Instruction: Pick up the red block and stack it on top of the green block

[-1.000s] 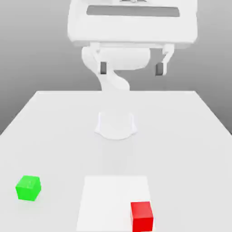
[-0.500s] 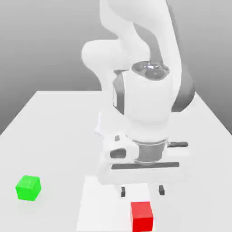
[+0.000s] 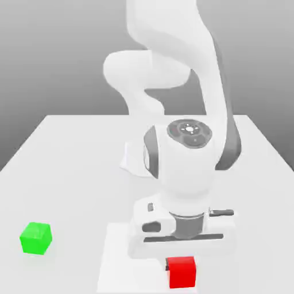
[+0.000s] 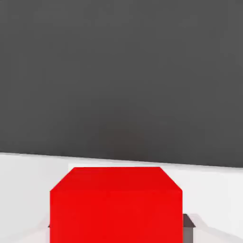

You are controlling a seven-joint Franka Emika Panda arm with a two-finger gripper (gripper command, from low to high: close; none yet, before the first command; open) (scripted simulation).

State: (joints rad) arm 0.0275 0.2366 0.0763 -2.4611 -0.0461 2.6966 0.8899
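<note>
While the arm bends low over the near side, these points show:

Surface: a white table [image 3: 69, 166], flat and matte, under a plain grey backdrop; a slightly brighter white square patch [image 3: 118, 264] lies on its near part.

Arm: smooth white casing with grey joints, its wrist turned down so the hand sits just above the patch.

Gripper [image 3: 182, 257]: the wide white hand body hangs directly over the red block; the fingers are one on either side of the block, as the hand view shows, but I cannot tell whether they are spread or closed on it.

Red block [image 3: 182, 271]: a plain, sharp-edged cube on the patch, close to the near edge of the table, right beneath the hand. In the hand view the red block [image 4: 116, 206] looms close, its top face and one side face showing.

Green block [image 3: 36, 238]: a same-shaped cube on bare table, well apart from the red one, toward the exterior view's left.

Open room: bare white table lies between the two cubes.
</note>
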